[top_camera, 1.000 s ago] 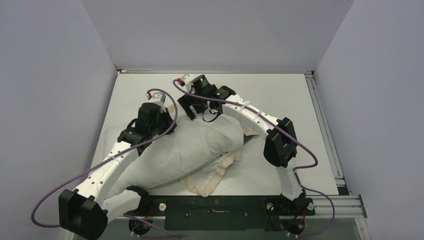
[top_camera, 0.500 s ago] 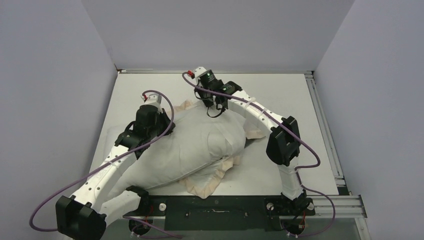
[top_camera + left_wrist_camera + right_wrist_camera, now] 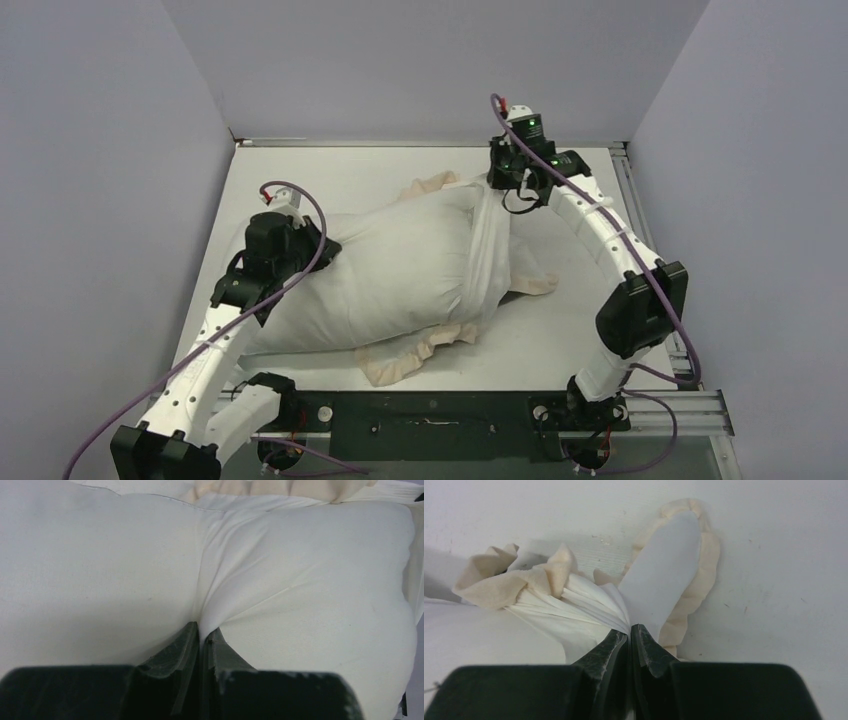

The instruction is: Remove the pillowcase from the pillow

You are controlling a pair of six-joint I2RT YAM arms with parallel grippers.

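The plump white pillow (image 3: 380, 280) lies across the middle of the table. The pillowcase (image 3: 488, 250) is bunched, white face out, into a band round the pillow's right end. Its cream frill (image 3: 425, 190) shows at the back, and more frill trails along the front. My left gripper (image 3: 316, 252) is at the pillow's left end, shut on a pinch of the pillow's white cotton (image 3: 204, 630). My right gripper (image 3: 498, 186) is at the back right, shut on gathered white pillowcase fabric (image 3: 574, 605) beside the frill (image 3: 694, 590), which it holds taut above the table.
Grey walls close in the white table (image 3: 560, 330) on the left, back and right. A metal rail (image 3: 650, 260) runs along the right edge. The black base plate (image 3: 430, 420) with both arm mounts lies at the near edge.
My right gripper shut on the pillowcase and swung back and to the right, drawing the cover down to the pillow's right end. My left arm held the pillow in place.
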